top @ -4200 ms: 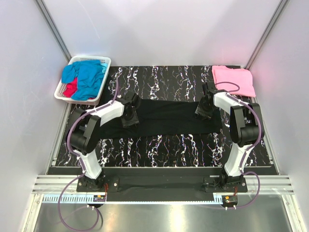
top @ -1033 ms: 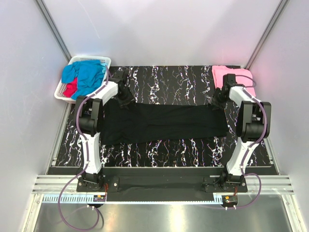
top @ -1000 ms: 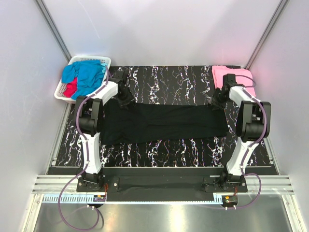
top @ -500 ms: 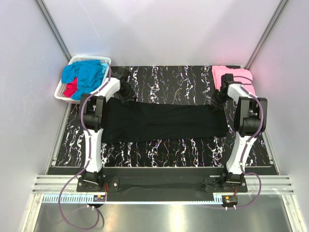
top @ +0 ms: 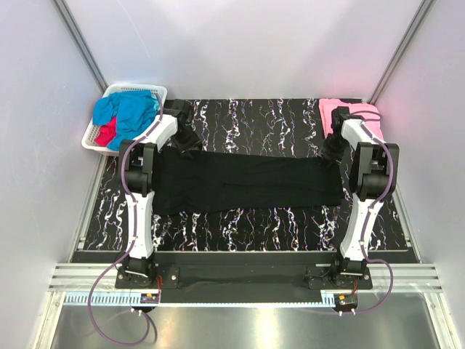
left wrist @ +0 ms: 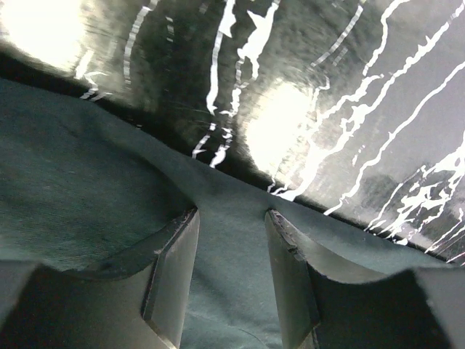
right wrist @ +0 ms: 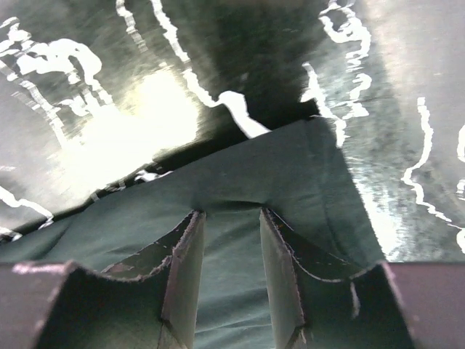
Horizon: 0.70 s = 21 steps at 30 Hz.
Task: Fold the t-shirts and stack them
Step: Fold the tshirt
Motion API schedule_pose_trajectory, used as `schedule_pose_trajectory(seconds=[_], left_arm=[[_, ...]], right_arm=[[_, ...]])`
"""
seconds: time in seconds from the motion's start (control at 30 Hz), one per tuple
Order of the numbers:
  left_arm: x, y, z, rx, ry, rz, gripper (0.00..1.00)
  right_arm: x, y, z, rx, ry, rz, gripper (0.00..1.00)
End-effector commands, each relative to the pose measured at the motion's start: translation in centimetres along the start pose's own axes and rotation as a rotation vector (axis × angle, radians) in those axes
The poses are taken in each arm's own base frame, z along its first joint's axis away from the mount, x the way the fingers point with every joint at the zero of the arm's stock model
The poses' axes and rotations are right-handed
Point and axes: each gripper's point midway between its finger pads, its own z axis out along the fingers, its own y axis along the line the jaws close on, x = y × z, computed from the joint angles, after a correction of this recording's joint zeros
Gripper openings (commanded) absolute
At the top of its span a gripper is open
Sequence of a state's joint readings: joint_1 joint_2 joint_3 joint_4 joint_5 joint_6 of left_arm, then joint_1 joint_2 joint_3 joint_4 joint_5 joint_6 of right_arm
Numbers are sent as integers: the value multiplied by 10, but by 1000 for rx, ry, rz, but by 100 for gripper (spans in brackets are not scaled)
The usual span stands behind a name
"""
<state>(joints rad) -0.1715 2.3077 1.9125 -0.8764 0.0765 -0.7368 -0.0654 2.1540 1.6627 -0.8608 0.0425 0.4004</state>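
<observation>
A black t-shirt (top: pixel 247 182) lies stretched flat in a long band across the middle of the bench (top: pixel 247 116), leaving wide bare strips at its left and right. The left gripper (top: pixel 187 139) sits at the shirt's far left corner and the right gripper (top: pixel 333 149) at its far right corner. Each has its jaws partway open over the black cloth, which lies flat between the tips. A pink t-shirt (top: pixel 367 107) rests in the bench's far right corner, partly under the right arm. By the far left corner a white basket (top: pixel 138 89) holds a crumpled blue t-shirt (top: pixel 131 113) and a red t-shirt (top: pixel 107 134)
</observation>
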Motion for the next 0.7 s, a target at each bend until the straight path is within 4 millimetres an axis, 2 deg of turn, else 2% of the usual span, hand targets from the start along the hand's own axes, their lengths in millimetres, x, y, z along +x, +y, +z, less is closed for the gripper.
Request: schedule_pose_trajectory(seconds=[0.0, 0.23, 0.4, 0.5, 0.67], left_arm=[[-8, 18, 6, -48, 4, -26, 48], [-10, 28, 7, -60, 14, -36, 48], [-10, 31, 8, -66, 19, -36, 48], [-11, 32, 10, -68, 23, -37, 48], [-12, 30, 6, -56, 25, -29, 48]], right_arm=[[-8, -24, 0, 144, -20, 14, 43], [-10, -45, 1, 262, -25, 15, 40], [-13, -76, -3, 453, -42, 3, 38], [-15, -87, -6, 531, -50, -1, 36], [-22, -80, -20, 484, -91, 25, 33]])
